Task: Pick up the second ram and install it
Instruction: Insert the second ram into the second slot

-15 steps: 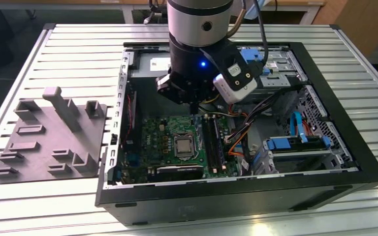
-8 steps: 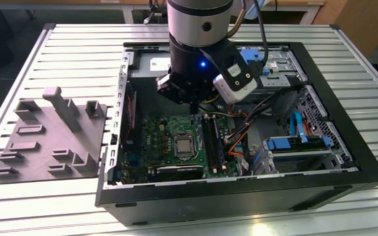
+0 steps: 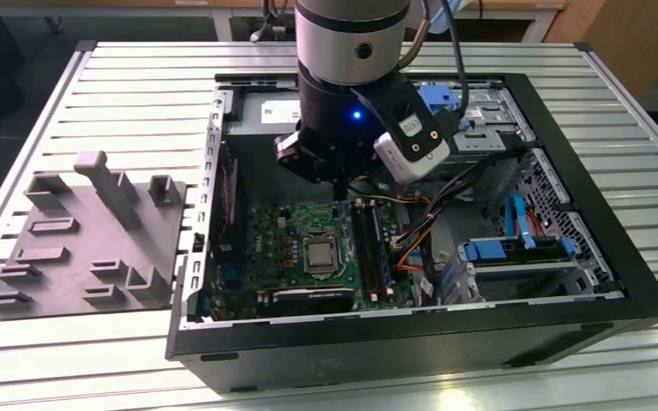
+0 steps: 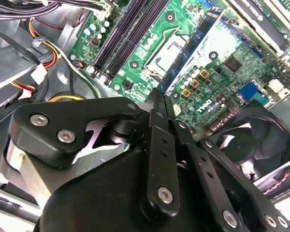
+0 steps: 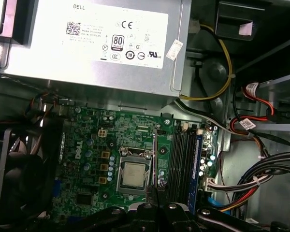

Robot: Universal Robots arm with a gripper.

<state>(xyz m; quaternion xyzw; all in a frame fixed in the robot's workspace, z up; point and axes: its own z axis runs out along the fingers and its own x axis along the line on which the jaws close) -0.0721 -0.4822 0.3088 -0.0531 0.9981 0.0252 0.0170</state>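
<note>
The second ram [image 5: 155, 166] is pinched tight in the gripper [image 5: 157, 207], fingers closed on it. It hangs edge-on just above the motherboard [image 5: 87, 145], so it's only a thin dark strip, with one end hidden behind the fingers. The PC case [image 3: 421, 330] surrounds the motherboard. The power supply [image 5: 87, 67] beside the motherboard has a white label [image 5: 116, 38] full of print. The grey holder tray [image 3: 78, 248] sits well apart from the motherboard. Cables [image 5: 261, 169] crowd the motherboard's edge by the memory slots [image 5: 183, 154].

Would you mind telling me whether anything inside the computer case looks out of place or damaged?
Nothing stands out. The motherboard lies flat in the case, and the gripper holds the second ram upright above the board, near the memory slots.
</note>
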